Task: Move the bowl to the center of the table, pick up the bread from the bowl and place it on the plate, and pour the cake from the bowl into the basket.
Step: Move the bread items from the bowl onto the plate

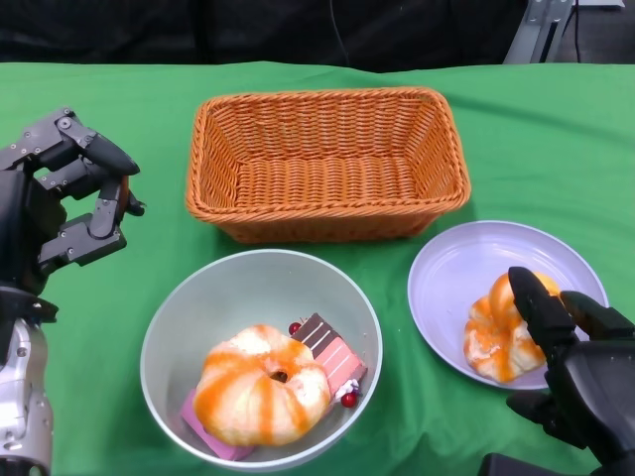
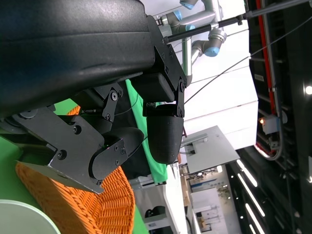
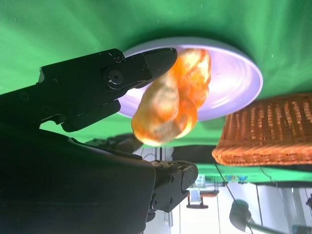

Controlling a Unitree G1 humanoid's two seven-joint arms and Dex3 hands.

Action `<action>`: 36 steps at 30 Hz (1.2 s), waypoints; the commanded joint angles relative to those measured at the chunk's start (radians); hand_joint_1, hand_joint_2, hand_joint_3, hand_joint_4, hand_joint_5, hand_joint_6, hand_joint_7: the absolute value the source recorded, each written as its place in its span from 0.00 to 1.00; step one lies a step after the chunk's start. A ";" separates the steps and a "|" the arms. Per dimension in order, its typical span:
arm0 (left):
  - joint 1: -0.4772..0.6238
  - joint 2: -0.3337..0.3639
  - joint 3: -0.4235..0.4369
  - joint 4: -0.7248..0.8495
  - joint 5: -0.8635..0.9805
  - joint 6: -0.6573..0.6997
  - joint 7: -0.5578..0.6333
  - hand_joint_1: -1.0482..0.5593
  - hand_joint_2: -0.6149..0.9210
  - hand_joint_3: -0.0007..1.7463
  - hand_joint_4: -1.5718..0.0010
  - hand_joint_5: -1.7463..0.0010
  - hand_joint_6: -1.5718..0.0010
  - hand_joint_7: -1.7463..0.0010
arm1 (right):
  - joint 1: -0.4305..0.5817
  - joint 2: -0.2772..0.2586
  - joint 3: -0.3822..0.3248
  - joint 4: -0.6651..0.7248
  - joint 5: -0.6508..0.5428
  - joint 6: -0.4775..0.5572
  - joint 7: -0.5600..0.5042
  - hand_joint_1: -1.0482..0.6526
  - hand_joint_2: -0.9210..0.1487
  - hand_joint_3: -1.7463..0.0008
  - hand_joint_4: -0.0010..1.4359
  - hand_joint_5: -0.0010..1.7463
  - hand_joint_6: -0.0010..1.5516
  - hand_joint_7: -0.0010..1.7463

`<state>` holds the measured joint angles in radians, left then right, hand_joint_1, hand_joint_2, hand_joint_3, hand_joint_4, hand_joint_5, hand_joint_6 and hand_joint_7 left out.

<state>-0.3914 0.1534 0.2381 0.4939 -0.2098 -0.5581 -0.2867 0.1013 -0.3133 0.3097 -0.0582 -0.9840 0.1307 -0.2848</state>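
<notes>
A glazed bread [image 1: 501, 337] lies by the open right robot hand [image 1: 571, 367] on the lavender plate [image 1: 466, 260], where it belongs. A second bread [image 1: 260, 382] and the cake [image 1: 332, 354] lie in the bowl [image 1: 198, 297]. The left robot hand [image 1: 74, 188] is nearly closed, holding nothing, beside the empty basket [image 1: 327, 164].

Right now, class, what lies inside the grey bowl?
Inside the bowl, a glazed bread rests on pink cake slices, with red cherries beside. The bread covers most of the cake beneath.
</notes>
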 commanded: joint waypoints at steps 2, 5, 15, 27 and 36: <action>0.007 0.016 0.004 -0.007 0.004 -0.005 0.012 0.64 0.77 0.65 0.47 0.11 0.48 0.23 | -0.029 -0.019 0.014 0.039 -0.018 -0.001 -0.001 0.31 0.01 0.99 0.04 0.00 0.15 0.02; 0.008 0.017 0.004 -0.002 0.011 -0.014 0.013 0.64 0.77 0.64 0.47 0.11 0.49 0.23 | -0.045 -0.022 0.022 0.063 -0.030 0.007 -0.005 0.30 0.00 1.00 0.02 0.00 0.16 0.01; 0.009 0.011 -0.001 -0.001 0.015 -0.015 0.018 0.64 0.78 0.64 0.48 0.11 0.49 0.23 | -0.130 -0.059 0.019 0.150 -0.047 -0.016 -0.073 0.30 0.00 0.98 0.03 0.01 0.17 0.01; 0.011 0.011 -0.006 -0.003 0.019 -0.016 0.020 0.64 0.79 0.62 0.48 0.11 0.49 0.24 | -0.132 -0.065 0.009 0.139 -0.032 -0.020 -0.109 0.30 0.01 0.98 0.00 0.00 0.13 0.00; 0.012 0.012 -0.007 -0.004 0.020 -0.023 0.014 0.64 0.78 0.62 0.48 0.11 0.49 0.23 | -0.106 -0.062 -0.004 0.006 0.094 -0.203 -0.114 0.26 0.00 0.96 0.21 0.07 0.21 0.02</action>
<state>-0.3852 0.1531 0.2280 0.4942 -0.1863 -0.5764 -0.2776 -0.0138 -0.3634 0.3218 -0.0159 -0.9123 -0.0492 -0.4001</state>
